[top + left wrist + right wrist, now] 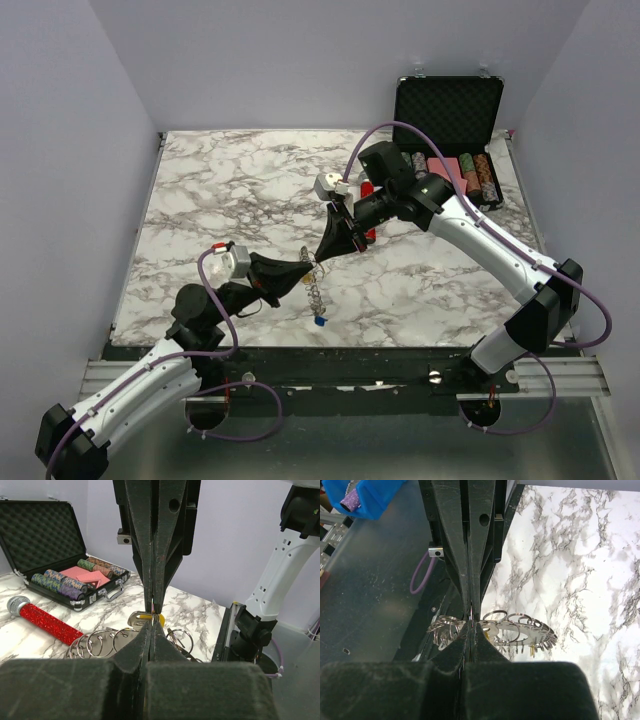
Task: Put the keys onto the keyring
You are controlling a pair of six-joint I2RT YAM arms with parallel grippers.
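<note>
Seemingly the job is sitting about midway: the keyring [312, 283] is hanging off the table, well apart from the case [447, 110] on its near-left side. It appears to be carrying a blue key [320, 321] at the edge farthest from the case, while a yellow key [148, 616] is sitting right at the rim, not clearly threaded yet. The left gripper [303, 272] and right gripper [322, 257] are both pressing their jaws fully together, tips meeting at that rim by the yellow key, though I cannot tell which is pinching the ring and which the key.
</note>
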